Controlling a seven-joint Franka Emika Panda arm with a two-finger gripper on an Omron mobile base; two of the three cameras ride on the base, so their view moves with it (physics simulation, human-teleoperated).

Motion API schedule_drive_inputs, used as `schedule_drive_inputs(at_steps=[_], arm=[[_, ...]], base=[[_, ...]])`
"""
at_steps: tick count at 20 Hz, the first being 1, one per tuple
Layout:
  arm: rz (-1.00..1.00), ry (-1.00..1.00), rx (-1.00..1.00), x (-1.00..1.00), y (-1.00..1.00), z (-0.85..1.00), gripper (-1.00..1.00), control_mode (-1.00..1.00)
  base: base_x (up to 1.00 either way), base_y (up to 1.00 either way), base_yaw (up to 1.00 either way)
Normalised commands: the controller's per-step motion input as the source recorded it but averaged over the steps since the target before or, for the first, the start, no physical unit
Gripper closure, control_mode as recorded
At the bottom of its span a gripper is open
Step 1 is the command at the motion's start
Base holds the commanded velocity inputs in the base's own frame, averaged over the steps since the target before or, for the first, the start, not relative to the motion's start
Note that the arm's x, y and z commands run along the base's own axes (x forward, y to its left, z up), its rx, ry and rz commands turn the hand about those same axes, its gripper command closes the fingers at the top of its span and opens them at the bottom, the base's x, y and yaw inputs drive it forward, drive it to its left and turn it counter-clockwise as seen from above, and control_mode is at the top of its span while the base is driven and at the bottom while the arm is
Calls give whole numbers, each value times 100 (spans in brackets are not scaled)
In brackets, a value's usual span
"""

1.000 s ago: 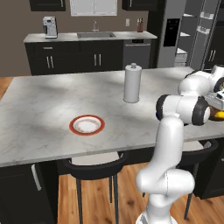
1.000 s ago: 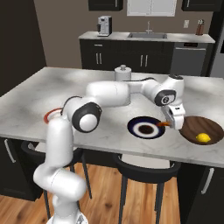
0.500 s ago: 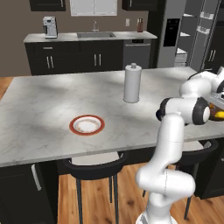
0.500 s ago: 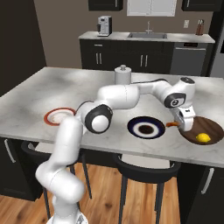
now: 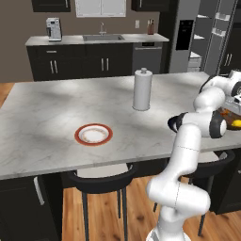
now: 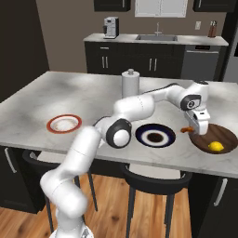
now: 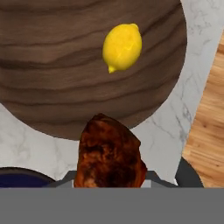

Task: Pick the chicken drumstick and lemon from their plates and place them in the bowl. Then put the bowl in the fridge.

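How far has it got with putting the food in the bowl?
The lemon already lies in the bowl, and both plates, orange-rimmed and dark-rimmed, are bare. The gripper holds the chicken drumstick just beside the bowl's rim, not yet over it. Left: drop it in, then carry the bowl to the fridge.

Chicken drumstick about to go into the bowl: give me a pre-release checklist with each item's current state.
1. Chicken drumstick held by gripper: ok.
2. Lemon already in bowl: ok.
3. Drumstick fully over the bowl: not ok; in the hand view it hangs at the near rim, partly over the counter.
4. Free room in bowl beside lemon: ok.
5. Navy-rimmed plate emptied: ok.
6. Height above bowl: cannot tell.
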Motion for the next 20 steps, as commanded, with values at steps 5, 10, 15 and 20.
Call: schedule_drive_inputs(at_steps=[5, 10, 15, 20], arm=[[-2, 1, 3, 19, -30, -11, 100, -100], [-1, 0, 3, 5, -17, -18, 100, -100], [-2, 2, 2, 21, -11, -4, 100, -100], [-4, 9, 0, 27, -7, 0, 100, -100]], base=[[0, 0, 0], [0, 0, 0], [0, 0, 0], [0, 0, 0]])
